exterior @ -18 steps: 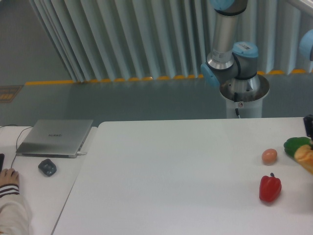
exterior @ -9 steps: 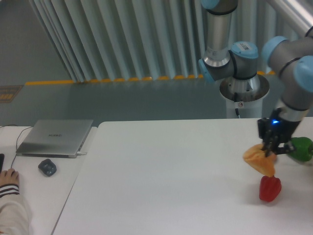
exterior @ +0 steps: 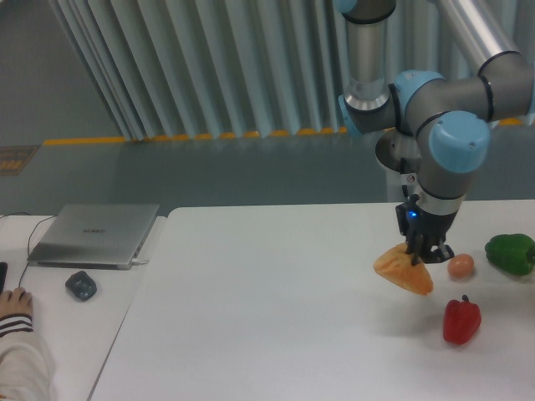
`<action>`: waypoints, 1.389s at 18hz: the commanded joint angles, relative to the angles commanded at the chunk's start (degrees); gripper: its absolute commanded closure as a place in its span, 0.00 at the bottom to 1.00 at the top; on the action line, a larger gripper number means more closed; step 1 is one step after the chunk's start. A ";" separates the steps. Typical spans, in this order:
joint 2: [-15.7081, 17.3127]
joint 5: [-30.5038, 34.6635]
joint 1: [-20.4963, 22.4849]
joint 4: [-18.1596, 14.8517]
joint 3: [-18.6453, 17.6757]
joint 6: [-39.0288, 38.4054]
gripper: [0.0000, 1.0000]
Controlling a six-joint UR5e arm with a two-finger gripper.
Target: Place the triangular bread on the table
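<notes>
Golden-orange and crusty, the triangular bread [exterior: 404, 271] hangs from our tool [exterior: 420, 254], whose fingers are closed on its upper edge near the right corner. The wedge tilts down to the right and is still well above the white surface [exterior: 276, 309].

We judge the carry nearly done, with only the lowering and release left. The main risks come from the neighbours. The small orange-pink ball [exterior: 461, 266] lies just beside the tool on the right, and the red pepper [exterior: 461, 321] stands near, below and to the right. If we open there, the finger on that side could nudge the ball and send it rolling. The grip is off-centre, so the bread could swing or twist as it meets the surface, and it may tip toward the pepper once freed. Releasing too high would let it drop and bounce. The green pepper [exterior: 511, 253] is farther off and less of a worry.
</notes>
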 joint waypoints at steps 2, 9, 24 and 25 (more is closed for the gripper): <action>-0.27 0.17 0.00 1.23 -0.61 -0.09 0.41; -0.35 0.44 0.00 3.96 -1.67 -0.17 0.00; -2.46 14.50 -0.09 17.85 -2.81 0.53 0.00; -2.38 14.50 -0.17 17.76 -2.81 0.53 0.00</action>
